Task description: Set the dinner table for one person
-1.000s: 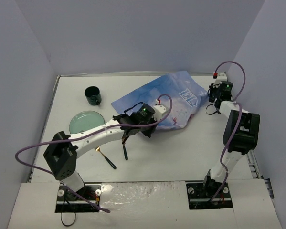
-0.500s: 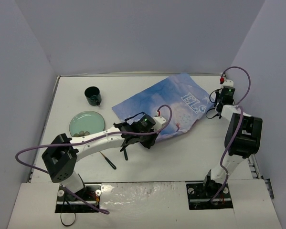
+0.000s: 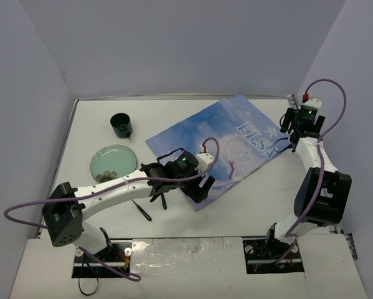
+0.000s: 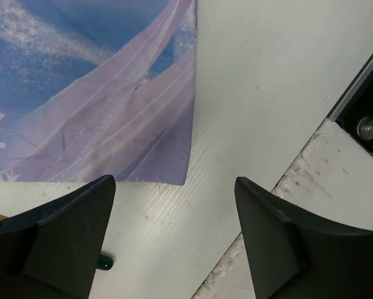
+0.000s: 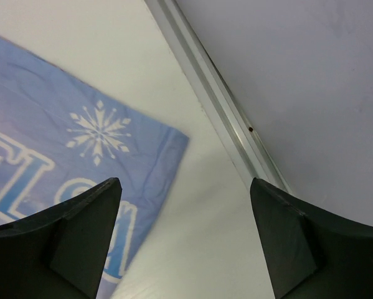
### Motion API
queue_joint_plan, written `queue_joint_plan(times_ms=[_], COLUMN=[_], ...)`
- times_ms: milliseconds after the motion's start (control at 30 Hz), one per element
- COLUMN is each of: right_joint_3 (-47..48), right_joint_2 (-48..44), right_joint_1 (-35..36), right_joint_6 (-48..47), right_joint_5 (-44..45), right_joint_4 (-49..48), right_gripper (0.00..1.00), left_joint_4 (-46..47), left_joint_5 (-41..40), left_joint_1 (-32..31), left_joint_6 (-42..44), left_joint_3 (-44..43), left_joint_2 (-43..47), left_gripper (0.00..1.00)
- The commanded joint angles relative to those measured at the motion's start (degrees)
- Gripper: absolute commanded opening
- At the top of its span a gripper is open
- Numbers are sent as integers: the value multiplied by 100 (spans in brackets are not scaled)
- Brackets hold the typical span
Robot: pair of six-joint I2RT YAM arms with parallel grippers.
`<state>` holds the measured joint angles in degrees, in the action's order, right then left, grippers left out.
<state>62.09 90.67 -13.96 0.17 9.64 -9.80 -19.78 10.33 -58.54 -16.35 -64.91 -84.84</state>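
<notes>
The blue printed cloth (image 3: 226,146) lies spread flat on the white dinner table (image 3: 254,199). My left gripper (image 3: 202,187) hovers open just over the cloth's near corner (image 4: 111,112), with nothing between its fingers (image 4: 55,230). My right gripper (image 3: 290,124) is open above the cloth's right corner (image 5: 61,156), close to the table's side rail (image 5: 217,106), and is also empty. A green plate (image 3: 113,160) and a dark green cup (image 3: 121,124) sit at the left. Two dark-handled utensils (image 3: 141,210) (image 3: 163,200) lie under the left arm.
Grey walls close in the table on three sides. The table's near edge and the base plate (image 4: 335,180) show right of the left gripper. A small green handle tip (image 4: 104,263) lies by the left finger.
Both grippers have opened and let go of the cloth. The cloth went from bunched to stretched flat as the left gripper pulled toward the near edge and the right toward the right rail.
</notes>
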Motion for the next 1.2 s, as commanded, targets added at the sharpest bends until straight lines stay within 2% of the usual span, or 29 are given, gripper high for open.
queue_joint_plan(times_ms=[0,167,367,533,833,1167], right_joint_3=[41,-17,70,193,304,-42], right_joint_2=[-286,-87,369,909,1686,1526], right_joint_1=[-46,-11,219,227,227,215], right_joint_6=[818,1174,1008,910,690,975], right_joint_5=[-647,-927,-1150,-1223,-1406,-776], right_joint_4=[154,161,61,-163,-387,-77], right_gripper=[84,84,84,84,85,85], left_joint_4=[80,217,588,693,769,402], left_joint_5=[-417,-376,-165,-67,115,134], left_joint_1=[106,339,671,686,646,479], left_joint_6=[0,10,38,79,-467,-1109], left_joint_3=[-339,-714,-1135,-1253,-420,720], left_joint_2=[212,-459,-1381,-2064,-2322,-2118], left_gripper=[76,71,67,64,58,53])
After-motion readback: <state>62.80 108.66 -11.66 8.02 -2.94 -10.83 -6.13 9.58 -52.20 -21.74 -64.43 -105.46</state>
